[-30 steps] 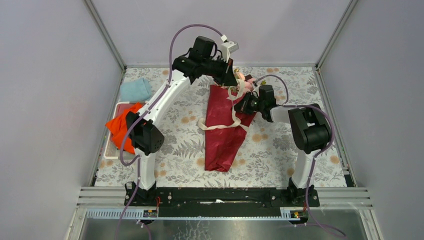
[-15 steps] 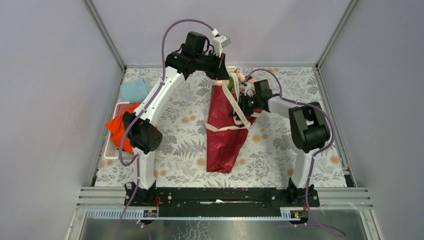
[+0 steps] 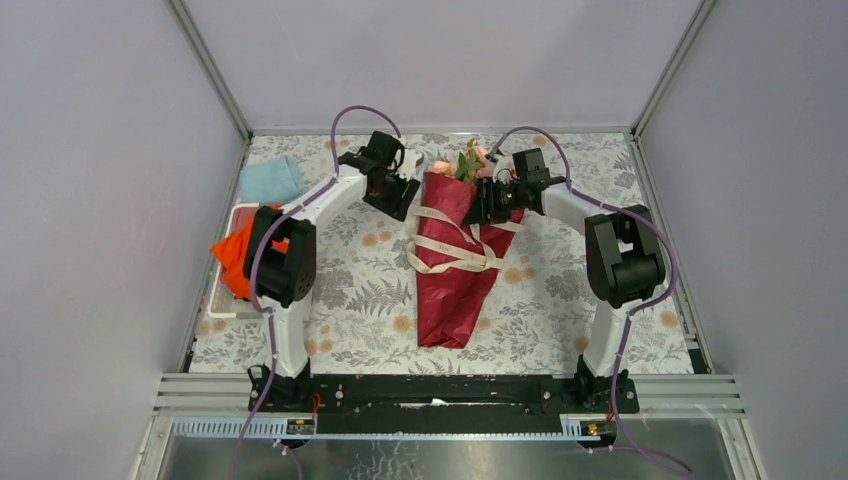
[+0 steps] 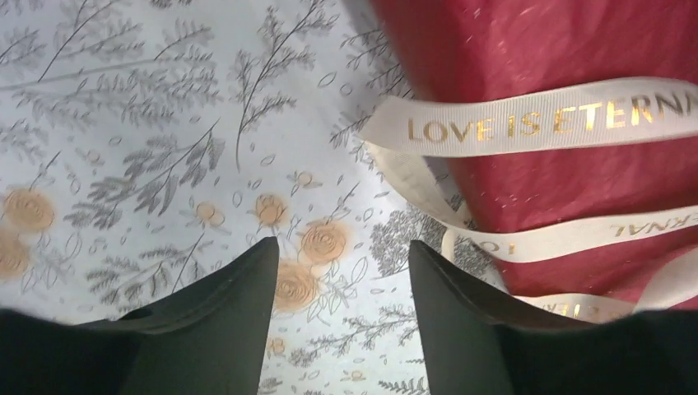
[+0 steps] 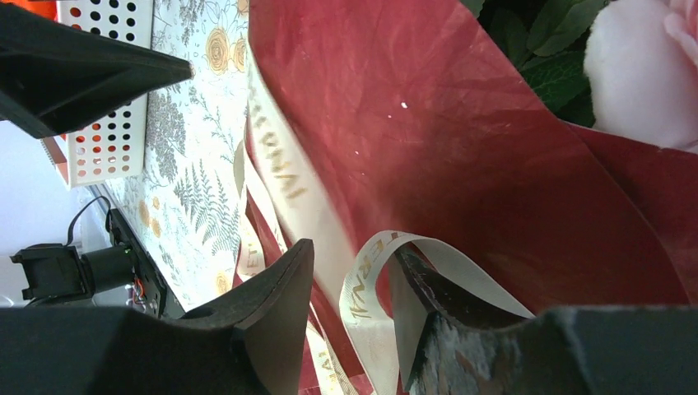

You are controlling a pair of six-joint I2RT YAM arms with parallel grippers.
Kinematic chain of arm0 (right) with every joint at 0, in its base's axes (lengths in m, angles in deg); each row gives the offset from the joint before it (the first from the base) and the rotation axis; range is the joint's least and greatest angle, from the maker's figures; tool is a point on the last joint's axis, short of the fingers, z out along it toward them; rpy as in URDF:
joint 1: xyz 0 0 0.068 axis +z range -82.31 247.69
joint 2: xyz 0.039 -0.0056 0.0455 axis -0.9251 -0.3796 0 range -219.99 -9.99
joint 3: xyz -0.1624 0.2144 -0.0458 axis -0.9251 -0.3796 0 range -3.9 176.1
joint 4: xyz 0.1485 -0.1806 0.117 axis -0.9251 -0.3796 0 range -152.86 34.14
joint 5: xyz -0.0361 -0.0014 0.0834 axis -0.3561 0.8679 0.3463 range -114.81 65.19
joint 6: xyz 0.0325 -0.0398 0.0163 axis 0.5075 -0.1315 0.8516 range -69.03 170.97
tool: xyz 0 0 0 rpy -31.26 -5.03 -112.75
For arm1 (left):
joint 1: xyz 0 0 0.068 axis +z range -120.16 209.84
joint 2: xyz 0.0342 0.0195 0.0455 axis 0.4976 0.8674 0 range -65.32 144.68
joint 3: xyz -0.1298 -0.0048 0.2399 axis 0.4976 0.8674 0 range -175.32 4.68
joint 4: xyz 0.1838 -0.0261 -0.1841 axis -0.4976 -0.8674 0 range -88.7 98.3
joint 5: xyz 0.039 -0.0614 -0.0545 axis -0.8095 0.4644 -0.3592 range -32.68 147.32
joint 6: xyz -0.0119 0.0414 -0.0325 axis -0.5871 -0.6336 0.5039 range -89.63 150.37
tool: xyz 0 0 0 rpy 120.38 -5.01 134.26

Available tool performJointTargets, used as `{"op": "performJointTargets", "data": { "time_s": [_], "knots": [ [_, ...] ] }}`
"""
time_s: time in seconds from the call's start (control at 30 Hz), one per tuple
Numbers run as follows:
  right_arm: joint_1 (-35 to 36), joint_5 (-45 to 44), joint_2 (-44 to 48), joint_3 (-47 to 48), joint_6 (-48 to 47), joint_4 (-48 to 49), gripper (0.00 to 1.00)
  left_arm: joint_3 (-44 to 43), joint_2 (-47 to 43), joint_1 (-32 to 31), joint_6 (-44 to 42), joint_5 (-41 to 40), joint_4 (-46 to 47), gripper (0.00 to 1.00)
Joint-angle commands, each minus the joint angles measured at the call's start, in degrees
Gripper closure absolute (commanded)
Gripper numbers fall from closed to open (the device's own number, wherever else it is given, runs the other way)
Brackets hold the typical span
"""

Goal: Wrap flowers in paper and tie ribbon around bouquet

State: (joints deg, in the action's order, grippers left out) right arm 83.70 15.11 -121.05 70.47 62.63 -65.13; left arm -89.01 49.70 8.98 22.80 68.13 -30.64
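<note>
The bouquet (image 3: pixel 452 270) lies in the middle of the table, a cone of dark red paper (image 4: pixel 568 41) with the pink flowers (image 3: pixel 462 162) and green leaves at its far, wide end. The cream ribbon (image 3: pixel 448 250), printed in gold letters, lies in loose bands across the cone. My left gripper (image 3: pixel 397 203) hovers open over the tablecloth just left of the cone; in its wrist view the left gripper (image 4: pixel 344 255) holds nothing. My right gripper (image 3: pixel 487 208) is open at the cone's upper right. In the right wrist view a ribbon (image 5: pixel 362 296) loop drapes over one finger of the right gripper (image 5: pixel 350 263).
A light blue cloth (image 3: pixel 272 180) lies at the far left. An orange cloth (image 3: pixel 238 258) spills over a white perforated tray (image 3: pixel 222 300) at the left edge. Metal frame rails and grey walls close in the table.
My left gripper let go of the ribbon and dropped down to the left of the cone. The right gripper opened. The ribbon, lifted before, now lies slack across the paper.
</note>
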Motion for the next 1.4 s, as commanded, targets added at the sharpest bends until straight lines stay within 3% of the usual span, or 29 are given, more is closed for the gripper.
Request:
{"op": "performJointTargets", "data": {
  "time_s": [0.0, 0.23, 0.4, 0.5, 0.73, 0.93, 1.07, 1.37],
  "knots": [
    [-0.1, 0.32, 1.25, 1.57, 0.9, -0.44, 0.54, 0.98, -9.54, -2.24, -9.21, -6.8, 3.6, 0.33],
    [-0.25, -1.31, 1.59, 1.53, 3.53, -0.13, 0.57, 2.59, -9.49, -12.86, -30.94, 15.25, -10.53, 0.33],
    [-0.76, -2.98, 2.29, 0.07, 5.75, 1.29, 0.57, 5.75, -6.78, -19.55, -39.5, 13.63, -9.32, 0.14],
    [-0.81, -2.92, 2.39, -0.28, 7.01, 2.26, 0.59, 7.59, -6.12, -20.96, -40.77, 12.17, -3.1, 0.02],
    [-0.81, -3.42, 2.62, -1.61, 8.05, 3.16, 0.78, 12.07, -4.16, -21.05, -38.69, 8.07, 7.74, 0.01],
    [-0.81, -2.93, 3.36, -3.01, 9.01, 4.66, 0.85, 13.04, -2.16, -21.04, -38.26, 6.53, 11.31, 0.03],
    [-0.81, -2.59, 3.49, -3.59, 9.4, 5.26, 0.89, 11.75, -0.4, -21.0, -37.67, 6.37, 11.41, 0.15],
    [-0.81, -2.03, 3.0, -3.96, 10.03, 6.23, 0.93, 14.5, -1.79, -21.05, -38.31, 4.26, 15.08, 0.68]
  ]
}}
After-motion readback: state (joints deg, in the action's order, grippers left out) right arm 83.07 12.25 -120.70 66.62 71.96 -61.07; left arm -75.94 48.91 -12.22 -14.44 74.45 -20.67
